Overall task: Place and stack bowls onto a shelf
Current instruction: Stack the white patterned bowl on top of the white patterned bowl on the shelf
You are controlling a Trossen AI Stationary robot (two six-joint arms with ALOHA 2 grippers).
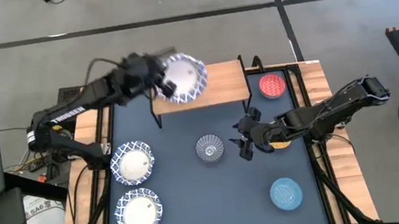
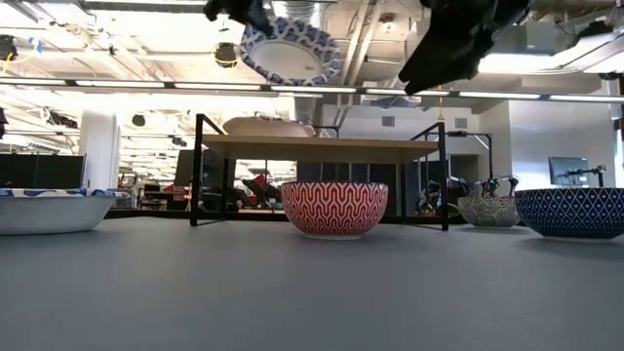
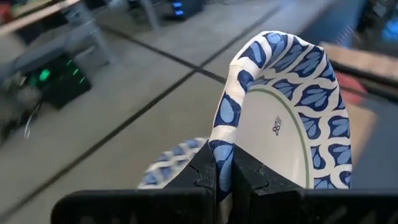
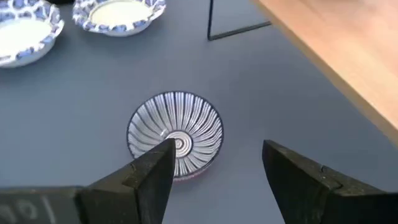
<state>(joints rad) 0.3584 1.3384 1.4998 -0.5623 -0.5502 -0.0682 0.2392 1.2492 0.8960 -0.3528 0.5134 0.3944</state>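
Left gripper (image 1: 157,86) pinching white bowl (image 1: 183,77) rim, tilted above shelf (image 1: 223,87). Next: level, lower onto bowl already there. Right gripper (image 4: 217,171) part open, right of striped bowl (image 4: 176,132), probably next grab.

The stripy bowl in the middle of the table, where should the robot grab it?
Probably by its rim. The stripy bowl sits upright and alone on the table, mouth up, too wide to take whole. The open right gripper hangs above and to the right of it, so it could move left and come down, one finger inside and one outside the near edge. The left gripper pinches its white bowl the same way.
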